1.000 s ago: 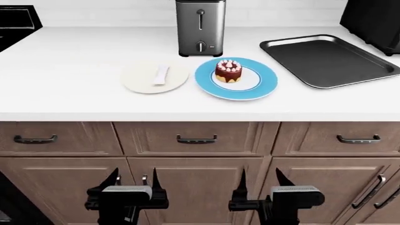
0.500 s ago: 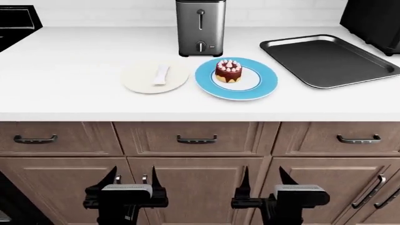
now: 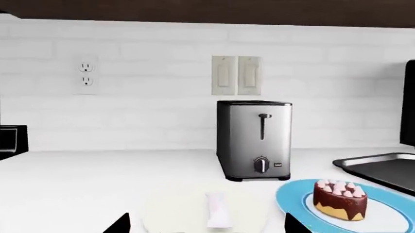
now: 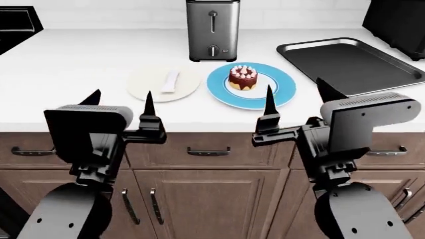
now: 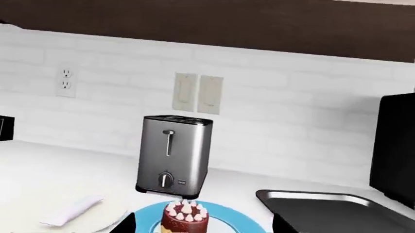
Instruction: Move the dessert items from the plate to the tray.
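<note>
The chocolate cake (image 4: 243, 77) with pink-white dollops stands on a blue plate (image 4: 279, 93); it also shows in the left wrist view (image 3: 339, 199) and the right wrist view (image 5: 184, 218). The thin flat white piece (image 4: 170, 80) lies on a cream plate (image 4: 143, 83), also in the left wrist view (image 3: 218, 216) and right wrist view (image 5: 73, 209). The black tray (image 4: 349, 62) lies at the right. My left gripper (image 4: 119, 104) and right gripper (image 4: 297, 97) are open and empty, raised at the counter's front edge, short of the plates.
A steel toaster (image 4: 212, 29) stands behind the plates. A black appliance (image 4: 398, 22) stands behind the tray, another black one (image 4: 17, 25) at the far left. Cabinet drawers with handles (image 4: 208, 150) are below the counter.
Both arms have risen from low in front of the cabinets to counter height, grippers still open. The plates, cake and tray have not moved.
</note>
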Motion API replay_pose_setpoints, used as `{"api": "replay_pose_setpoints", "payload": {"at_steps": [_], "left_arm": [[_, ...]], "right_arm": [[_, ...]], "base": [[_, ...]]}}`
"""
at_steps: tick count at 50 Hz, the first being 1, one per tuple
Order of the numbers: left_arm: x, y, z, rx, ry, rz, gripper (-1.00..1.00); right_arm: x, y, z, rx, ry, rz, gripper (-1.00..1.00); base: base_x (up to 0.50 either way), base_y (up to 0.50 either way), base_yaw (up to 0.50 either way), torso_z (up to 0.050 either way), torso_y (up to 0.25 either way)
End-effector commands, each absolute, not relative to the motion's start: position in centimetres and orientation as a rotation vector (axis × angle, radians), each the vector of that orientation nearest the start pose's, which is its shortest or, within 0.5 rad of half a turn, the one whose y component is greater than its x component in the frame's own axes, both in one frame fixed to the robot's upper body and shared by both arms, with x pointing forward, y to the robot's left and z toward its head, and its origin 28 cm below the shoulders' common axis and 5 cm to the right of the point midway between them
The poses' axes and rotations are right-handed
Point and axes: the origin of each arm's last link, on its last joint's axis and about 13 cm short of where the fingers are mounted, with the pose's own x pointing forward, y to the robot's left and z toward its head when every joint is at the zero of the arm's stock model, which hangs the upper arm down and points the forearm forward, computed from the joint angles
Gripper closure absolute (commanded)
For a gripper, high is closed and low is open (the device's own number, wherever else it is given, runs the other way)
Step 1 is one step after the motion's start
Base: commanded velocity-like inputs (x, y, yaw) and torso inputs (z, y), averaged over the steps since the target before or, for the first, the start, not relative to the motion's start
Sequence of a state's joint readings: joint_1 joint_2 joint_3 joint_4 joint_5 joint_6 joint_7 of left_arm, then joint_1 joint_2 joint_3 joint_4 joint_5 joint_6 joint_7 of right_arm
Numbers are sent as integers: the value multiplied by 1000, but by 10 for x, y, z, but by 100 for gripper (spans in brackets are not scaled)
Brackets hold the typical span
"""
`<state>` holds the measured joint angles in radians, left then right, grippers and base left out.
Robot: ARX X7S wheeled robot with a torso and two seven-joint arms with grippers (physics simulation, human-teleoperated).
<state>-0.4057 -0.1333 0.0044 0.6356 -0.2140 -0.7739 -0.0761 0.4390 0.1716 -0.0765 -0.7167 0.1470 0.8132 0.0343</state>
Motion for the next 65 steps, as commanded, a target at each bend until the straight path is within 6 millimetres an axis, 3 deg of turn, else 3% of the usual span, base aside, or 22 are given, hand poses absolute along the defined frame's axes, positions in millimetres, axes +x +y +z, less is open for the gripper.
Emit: {"api": "replay_pose_setpoints", "payload": {"at_steps": [1, 40, 45, 50, 57, 65], "left_arm": [[243, 224, 215, 33, -298, -151, -100], [231, 222, 206, 72, -177, -276, -100], [232, 226, 199, 103, -42, -280, -100], [236, 235, 213, 150, 86, -270, -100], [230, 241, 204, 133, 214, -242, -100], [228, 241, 209, 45, 319, -244, -100]], "right_arm": [[226, -107, 238, -174, -396, 149, -100], [226, -104, 238, -178, -370, 199, -100], [226, -103, 240, -179, -346, 197, -100], [224, -101, 242, -190, -324, 194, -100], [224, -100, 244, -208, -321, 190, -100], [224, -99, 241, -212, -316, 185, -100]], "base": [[500, -43, 0, 0, 0], [474, -18, 0, 0, 1], [0, 0, 0, 0, 0], [0, 0, 0, 0, 0], [0, 0, 0, 0, 0], [0, 0, 0, 0, 0]]}}
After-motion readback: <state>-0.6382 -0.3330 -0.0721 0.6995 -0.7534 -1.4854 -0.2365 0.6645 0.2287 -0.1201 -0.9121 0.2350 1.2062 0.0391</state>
